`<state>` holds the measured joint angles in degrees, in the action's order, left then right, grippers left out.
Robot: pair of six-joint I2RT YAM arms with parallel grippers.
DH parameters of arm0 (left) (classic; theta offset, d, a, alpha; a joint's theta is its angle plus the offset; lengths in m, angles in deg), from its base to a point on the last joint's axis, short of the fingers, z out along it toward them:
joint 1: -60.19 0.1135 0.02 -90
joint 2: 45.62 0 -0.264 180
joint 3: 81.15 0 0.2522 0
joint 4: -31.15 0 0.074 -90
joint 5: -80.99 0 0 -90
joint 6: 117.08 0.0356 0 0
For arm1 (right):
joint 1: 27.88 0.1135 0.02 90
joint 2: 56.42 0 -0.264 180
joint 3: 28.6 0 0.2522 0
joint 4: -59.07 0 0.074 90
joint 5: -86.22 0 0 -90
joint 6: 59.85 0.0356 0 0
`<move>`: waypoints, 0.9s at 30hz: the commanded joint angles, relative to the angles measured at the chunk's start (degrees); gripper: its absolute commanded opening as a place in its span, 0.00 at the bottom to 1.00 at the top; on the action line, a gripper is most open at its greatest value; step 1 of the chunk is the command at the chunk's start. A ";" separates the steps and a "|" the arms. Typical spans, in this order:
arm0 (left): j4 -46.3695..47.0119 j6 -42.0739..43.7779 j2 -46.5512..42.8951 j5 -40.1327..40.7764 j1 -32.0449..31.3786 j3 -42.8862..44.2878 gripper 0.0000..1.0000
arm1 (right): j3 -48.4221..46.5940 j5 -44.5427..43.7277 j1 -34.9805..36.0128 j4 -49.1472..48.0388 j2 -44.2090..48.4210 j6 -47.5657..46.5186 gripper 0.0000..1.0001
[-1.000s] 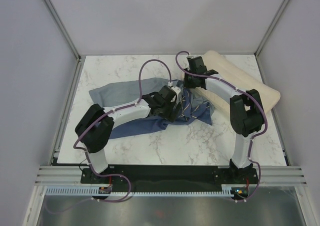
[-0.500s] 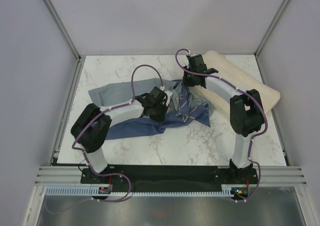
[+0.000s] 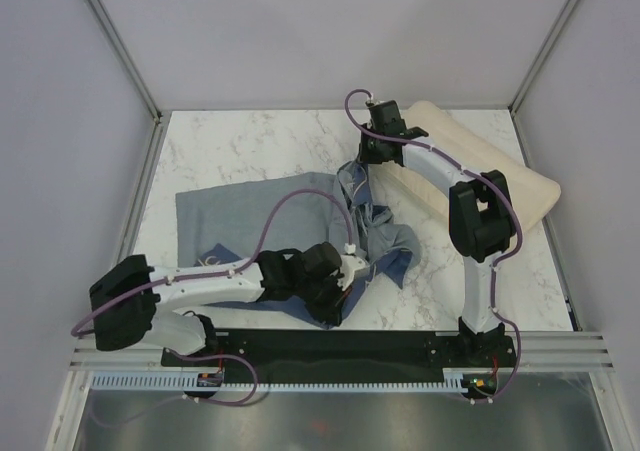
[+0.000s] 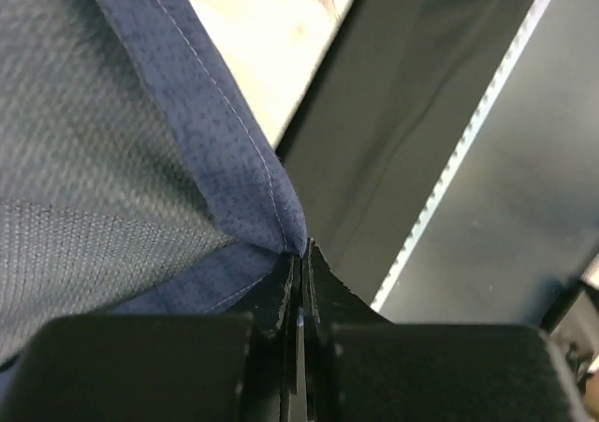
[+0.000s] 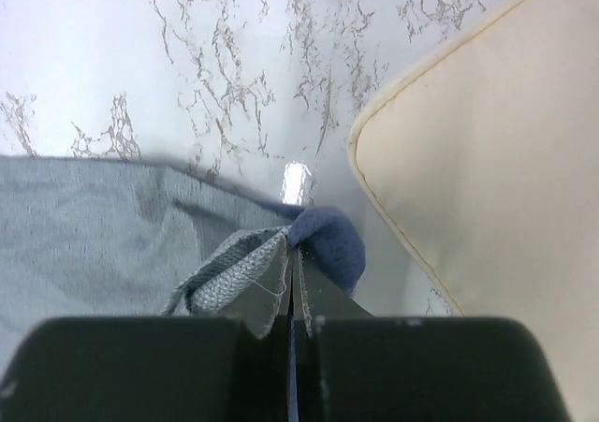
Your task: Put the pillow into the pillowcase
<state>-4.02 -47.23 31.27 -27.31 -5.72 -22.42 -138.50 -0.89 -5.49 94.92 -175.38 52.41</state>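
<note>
The cream pillow (image 3: 520,171) lies at the back right of the table; its rounded corner (image 5: 496,160) shows in the right wrist view. The denim-blue pillowcase (image 3: 240,216) stretches across the table's middle, lighter side (image 4: 103,188) up. My left gripper (image 3: 335,314) is low by the near edge, shut on a stitched corner of the pillowcase (image 4: 301,254). My right gripper (image 3: 362,161) is shut on a bunched edge of the pillowcase (image 5: 295,249), just left of the pillow's corner and raised off the table.
The white marble table (image 3: 250,141) shows bare at the back left. The black base plate (image 3: 400,346) runs along the near edge, right under my left fingertips (image 4: 402,160). Grey walls and metal frame posts close in the sides and back.
My left gripper shut on the pillowcase's corner and drew it back to the near edge, stretching the cloth out. The right gripper, still shut on its edge, shifted slightly back.
</note>
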 commanded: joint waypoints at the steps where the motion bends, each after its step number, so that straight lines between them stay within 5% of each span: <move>1: -0.82 -2.80 5.10 -3.50 -5.62 0.82 0.04 | -3.00 -0.52 0.20 0.68 -0.22 -0.37 0.02; 3: -3.28 -2.97 9.06 0.71 -6.25 2.75 0.26 | -2.39 -0.70 0.20 0.94 0.04 -0.64 0.05; 9: -2.59 -4.03 1.98 7.41 -6.25 4.25 0.59 | -5.18 -2.46 -1.64 2.16 -0.74 -2.13 0.11; 13: -4.34 -3.24 -0.85 6.53 -6.16 5.47 0.64 | -14.06 1.14 -3.58 5.40 -5.39 -1.96 0.11; 15: -6.00 -4.55 -0.77 9.85 -6.07 6.62 0.68 | -17.50 2.03 -4.11 6.47 -6.20 -1.96 0.29; 16: -7.84 -5.25 -0.68 11.69 -5.55 7.84 0.68 | -17.50 1.85 -4.20 6.48 -5.42 -1.96 0.48; 19: -9.96 -8.68 -1.38 18.12 -1.70 9.16 0.73 | -16.28 1.59 -4.37 6.48 -2.18 -2.75 0.65; 27: -8.30 -11.67 0.53 25.24 16.67 13.73 0.75 | 0.23 -2.46 -4.64 4.64 11.54 -5.56 0.76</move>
<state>-13.13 -56.21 31.05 -7.25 6.17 -12.78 -142.52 -1.24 -10.45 100.60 -170.96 48.98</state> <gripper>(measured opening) 0.754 0.747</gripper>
